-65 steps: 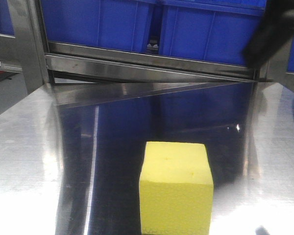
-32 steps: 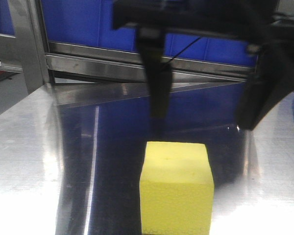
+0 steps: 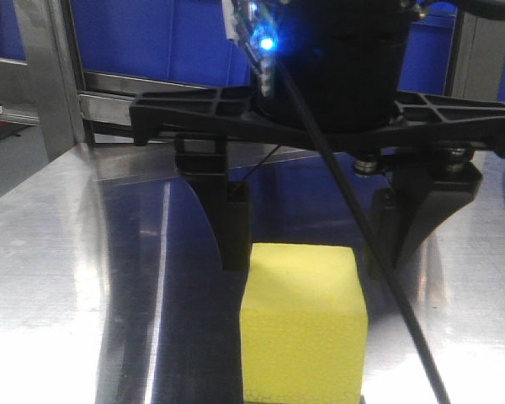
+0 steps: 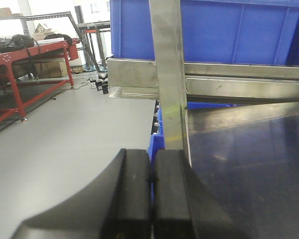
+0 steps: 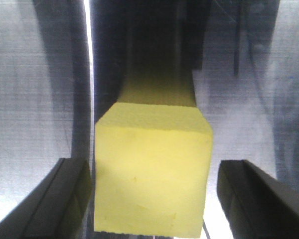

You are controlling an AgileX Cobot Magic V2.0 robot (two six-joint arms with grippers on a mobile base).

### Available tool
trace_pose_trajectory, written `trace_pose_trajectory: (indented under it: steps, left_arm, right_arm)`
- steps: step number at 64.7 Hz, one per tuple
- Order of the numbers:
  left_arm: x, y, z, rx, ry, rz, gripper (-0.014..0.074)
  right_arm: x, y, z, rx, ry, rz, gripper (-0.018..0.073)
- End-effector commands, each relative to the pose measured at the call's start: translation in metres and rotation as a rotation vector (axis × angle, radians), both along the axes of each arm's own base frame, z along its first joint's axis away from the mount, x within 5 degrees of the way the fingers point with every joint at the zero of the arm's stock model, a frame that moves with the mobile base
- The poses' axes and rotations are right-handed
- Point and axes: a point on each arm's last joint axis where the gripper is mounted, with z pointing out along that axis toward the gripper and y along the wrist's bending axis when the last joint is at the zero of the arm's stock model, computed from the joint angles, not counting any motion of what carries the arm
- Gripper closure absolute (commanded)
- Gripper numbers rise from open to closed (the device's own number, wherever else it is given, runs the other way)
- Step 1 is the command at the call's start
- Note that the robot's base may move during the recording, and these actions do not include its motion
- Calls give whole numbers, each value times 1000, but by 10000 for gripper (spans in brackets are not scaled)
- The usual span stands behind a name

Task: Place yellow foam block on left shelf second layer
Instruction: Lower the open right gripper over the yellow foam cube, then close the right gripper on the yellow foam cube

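Shiny steel worktop (image 3: 50,278) carries the yellow foam block (image 3: 303,328); right pincer (image 3: 316,248) straddles it, spread wide; left pincer (image 4: 152,194) pressed closed, empty.

The right gripper (image 3: 316,252) has its body running off the front view's top edge, and its fingers (image 5: 70,199) are cut by the wrist view's bottom edge. Between them, the yellow foam block (image 5: 152,174) shows whole, just above that same edge.

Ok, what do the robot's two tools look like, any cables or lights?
Both are black. The right tool has a wide crossbar with truss-like cutouts, tapered fingers, a thin black cable and a blue light. The left tool shows two smooth, blocky fingers.
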Motion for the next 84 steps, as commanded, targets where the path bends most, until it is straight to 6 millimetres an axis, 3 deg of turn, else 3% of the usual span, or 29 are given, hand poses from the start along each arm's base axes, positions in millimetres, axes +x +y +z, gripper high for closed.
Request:
trace_pose_trajectory:
  steps: [1,84]
  left_arm:
    - [-1,-1,2,-8,-84,-19,460]
    - [-1,-1,2,-8,-84,-19,460]
  right_arm:
    - [2,0,22,67,-72,0,-64]
    - [-3,0,12,-9,-39,-4,-64]
